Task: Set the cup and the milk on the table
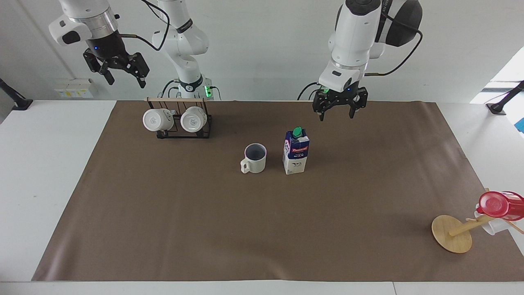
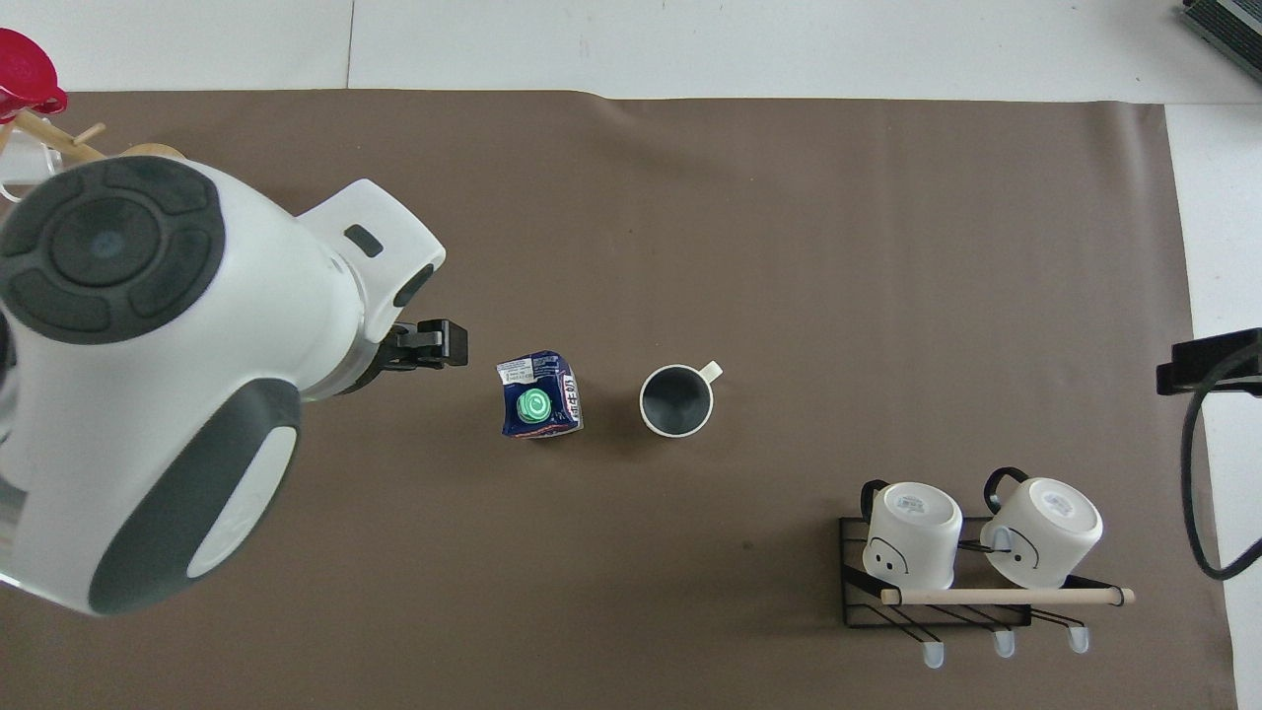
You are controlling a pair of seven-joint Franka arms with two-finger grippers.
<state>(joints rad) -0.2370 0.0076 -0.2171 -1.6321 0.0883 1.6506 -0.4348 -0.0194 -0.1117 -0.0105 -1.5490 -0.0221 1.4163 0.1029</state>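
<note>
The cream ribbed cup [image 1: 254,158] [image 2: 676,399] stands upright on the table's brown sheet [image 1: 204,229], handle pointing away from the robots. Beside it, toward the left arm's end, the blue-and-white milk [image 1: 295,151] [image 2: 537,394] stands upright with its green cap on top. My left gripper [image 1: 336,116] hangs open and empty in the air over the sheet, apart from the milk and toward the left arm's end of the table. In the overhead view only one of its black fingers [image 2: 439,343] shows from under the arm. My right gripper [image 1: 126,81] waits open, raised high over the mug rack's end of the table.
A black wire rack [image 1: 180,123] [image 2: 976,562] with two glossy white mugs stands close to the right arm's base. A wooden mug tree [image 1: 452,233] carrying a red cup [image 1: 497,205] stands at the left arm's end, at the sheet's corner farthest from the robots.
</note>
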